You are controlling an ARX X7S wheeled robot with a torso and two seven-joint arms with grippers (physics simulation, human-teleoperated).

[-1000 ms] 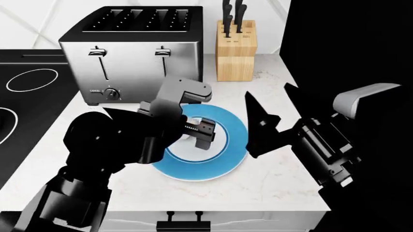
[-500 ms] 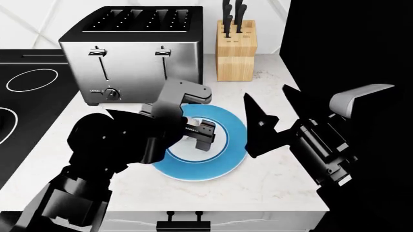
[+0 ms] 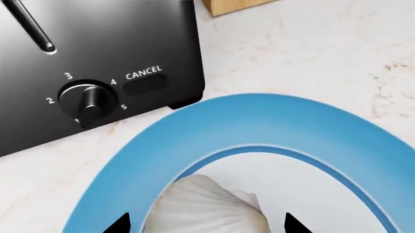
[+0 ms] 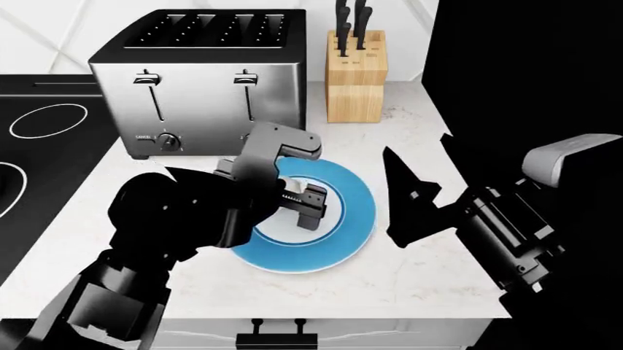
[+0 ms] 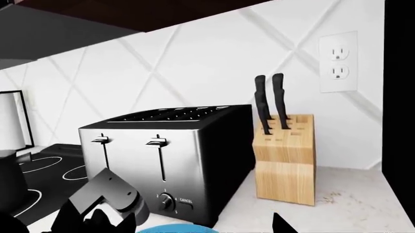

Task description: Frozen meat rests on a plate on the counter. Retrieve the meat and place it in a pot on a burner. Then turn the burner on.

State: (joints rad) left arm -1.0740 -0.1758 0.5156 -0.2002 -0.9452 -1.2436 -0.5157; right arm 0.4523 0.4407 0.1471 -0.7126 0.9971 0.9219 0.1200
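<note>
- Cooktop (image 4: 39, 168) far L in head view, black glass; burner (image 4: 47, 120) ring visible, well apart from the work area. Pot (image 5: 11, 174) shows only as a dark shape at the edge of R wrist view, by the rings; its exact spot on the ring can't be told.
- L gripper (image 4: 300, 203) low over the plate (image 4: 352, 191), fingers spread. L wrist view: two dark tips (image 3: 118, 224) either side of the frozen meat (image 3: 207, 206), gap wider than the lump, nothing gripped yet.
- Meat sits on the white centre of the plate, toward the toaster-side rim; plate lies on the counter (image 4: 409, 270), just beside the toaster.
- Step in hand, as judged: close on the meat. To do it well: keep lump centred btwn tips, go low enough to catch its widest part w/o scraping the plate, close slowly (rounded lump likely slippery, may squirt out), then lift straight up before swinging L.
- Toaster (image 4: 200, 80) stands btwn plate and cooktop: main obstacle; carry path needs to go over or in front of it.
- Knife block (image 4: 357, 86) behind the plate, not in the way.
- R gripper (image 4: 413, 200) hovers just R of the plate, jaws apart, holding nothing. Near the L wrist; best kept clear during lift.
</note>
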